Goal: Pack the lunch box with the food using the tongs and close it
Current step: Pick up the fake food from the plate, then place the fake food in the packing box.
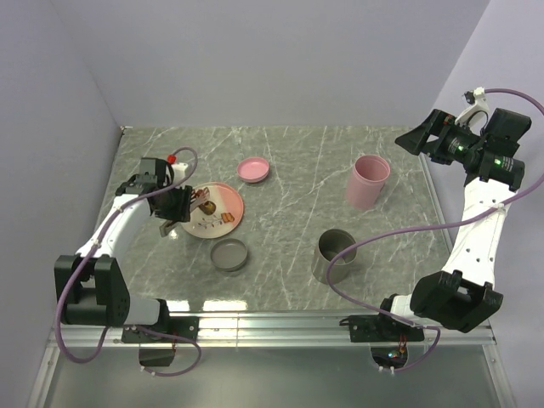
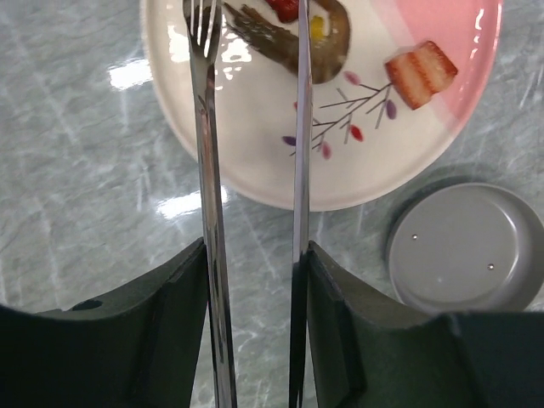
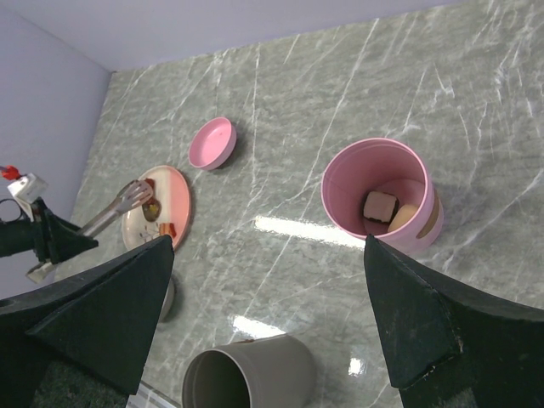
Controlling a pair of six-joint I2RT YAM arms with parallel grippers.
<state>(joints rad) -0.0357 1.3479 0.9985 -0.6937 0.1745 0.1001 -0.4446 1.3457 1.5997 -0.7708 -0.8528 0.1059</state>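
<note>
Left gripper clamps the tongs — arms half-squeezed, one crossing the dark brown lump on the left plate; right gripper gapes wide.

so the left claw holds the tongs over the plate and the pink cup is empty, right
No, the pink cup is not empty: the right wrist view shows two pieces of food inside. The left claw does hold the tongs over the plate.
</note>
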